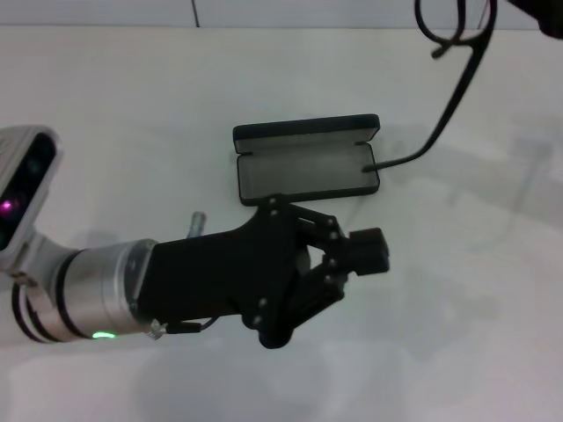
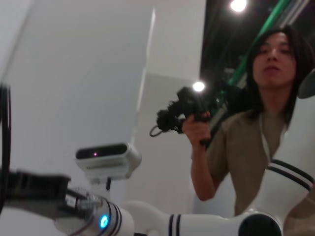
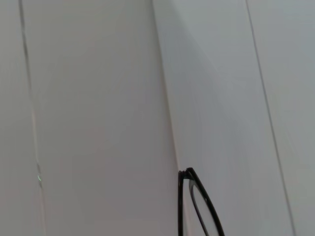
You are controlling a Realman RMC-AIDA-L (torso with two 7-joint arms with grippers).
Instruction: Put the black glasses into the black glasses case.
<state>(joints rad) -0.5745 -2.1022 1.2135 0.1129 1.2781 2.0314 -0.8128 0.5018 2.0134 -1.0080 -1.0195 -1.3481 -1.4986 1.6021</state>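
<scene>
Nearest the head camera, the left gripper (image 1: 365, 251) is held well above the white table (image 1: 132, 105), turned on its side with its fingers pointing toward the robot's right. The fingers appear drawn close together, and nothing is seen between them. The gripper is probably kept there as a standby, or ready to steady the case, though no contact with the case can be made out.

Just beyond the left gripper, on its far side, the black glasses case (image 1: 306, 165) lies open on the table. Its grey-lined tray faces up and the lid is laid back away from the robot, so the hollow is presented for loading from above.

Farther off, beyond the case and to its right, the black glasses (image 1: 450, 79) are held aloft at the top edge of the head view. One long temple arm hangs down and curves in, its tip at the right end of the open tray; whether it touches the lining cannot be told. This looks like a lead-in for lowering the frame into the case.

The right gripper itself is barely in view at the upper corner, but it is closed on the glasses. In the right wrist view only a piece of the frame shows.
</scene>
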